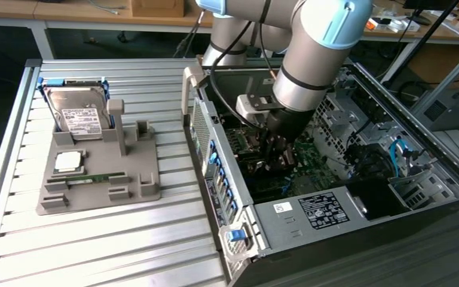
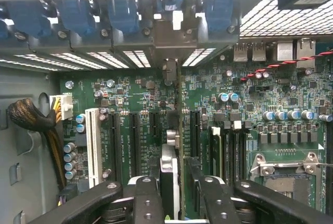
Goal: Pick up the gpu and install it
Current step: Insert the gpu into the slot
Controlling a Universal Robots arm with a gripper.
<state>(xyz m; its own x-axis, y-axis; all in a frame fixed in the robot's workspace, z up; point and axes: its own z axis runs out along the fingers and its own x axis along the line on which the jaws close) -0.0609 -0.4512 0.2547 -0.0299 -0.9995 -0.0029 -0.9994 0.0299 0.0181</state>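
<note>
Wrist view: we see the gpu point(image 2: 176, 130) standing edge-on in a motherboard point(image 2: 250, 94) slot, running from centre toward six o'clock between the gripper point(image 2: 174, 193) fingers point(image 2: 148, 200), which look released around it, with slim gaps. In the exterior view, our arm point(image 1: 313, 60) reaches into the open computer case point(image 1: 421, 149); the hard drive point(image 1: 78, 113) sits at nine o'clock.

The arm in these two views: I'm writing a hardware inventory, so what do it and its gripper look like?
The arm is a thick silver-grey tube with light blue caps at its joints and a black band near the wrist. A pale grey box sits on the wrist, with dark cables running along the arm. The gripper is black; in the wrist view its fingers are flat black bars studded with small screws.
</note>
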